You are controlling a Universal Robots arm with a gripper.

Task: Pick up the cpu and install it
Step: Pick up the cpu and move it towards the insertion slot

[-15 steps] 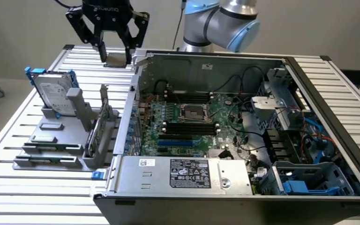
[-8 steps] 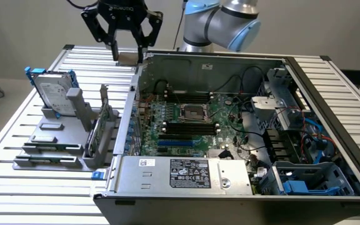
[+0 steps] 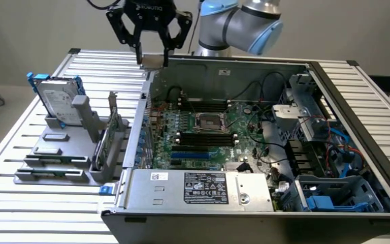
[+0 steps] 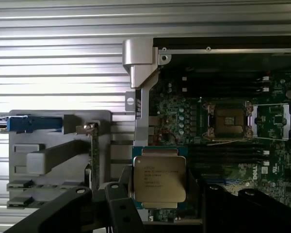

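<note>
Silver-topped cpu up close, and we're pinching it by its edges in the wide-set jaws of our gripper, holding it level to suit the open socket well below.

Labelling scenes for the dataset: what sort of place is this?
Probably a robotics lab bench for PC assembly: an open grey metal computer case on a slatted aluminium table, a grey parts fixture beside it, and the black claw holding a small square silver-topped CPU chip.
</note>
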